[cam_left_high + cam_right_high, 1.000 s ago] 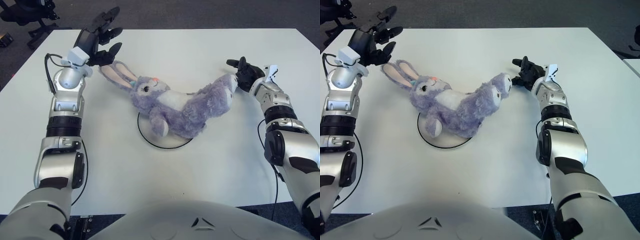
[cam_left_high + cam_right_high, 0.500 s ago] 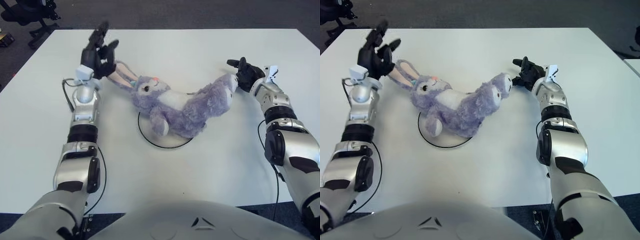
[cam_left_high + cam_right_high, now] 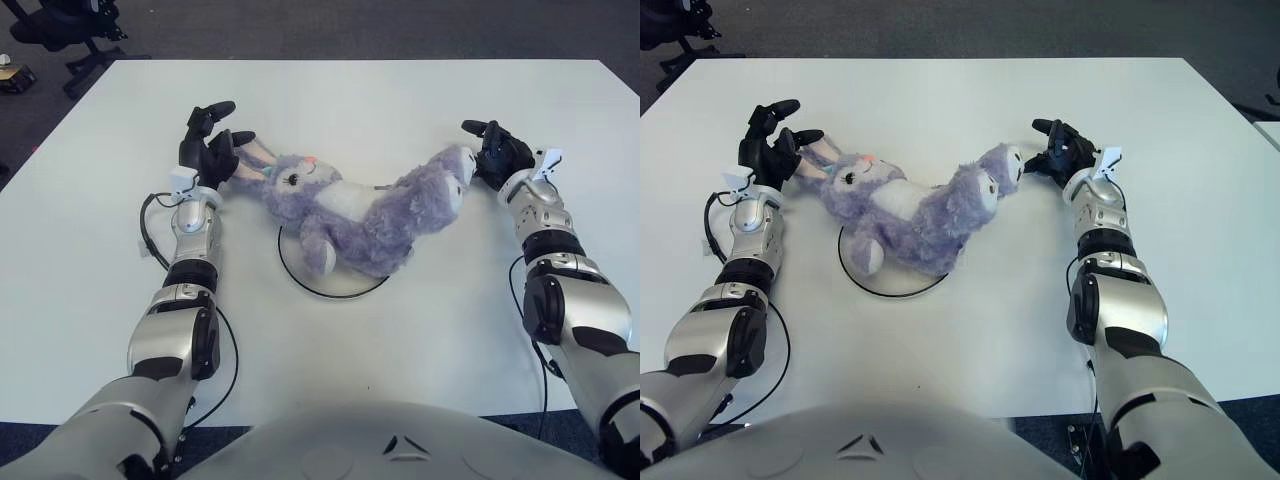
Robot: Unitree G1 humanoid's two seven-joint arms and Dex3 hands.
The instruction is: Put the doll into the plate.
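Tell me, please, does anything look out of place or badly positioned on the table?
Yes. The doll lies tilted across the plate, much larger than it: head and feet overhang onto the table. The left robot hand is at its ears, the right robot hand at its feet.

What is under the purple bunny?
A white plate with a dark rim lies under the bunny. Only its front edge shows; the rest is covered. The left hand is at the ears, the right hand at the feet.

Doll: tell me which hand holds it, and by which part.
The left hand is at the doll's ears and the right hand at its feet; whether either actually grips cannot be told.
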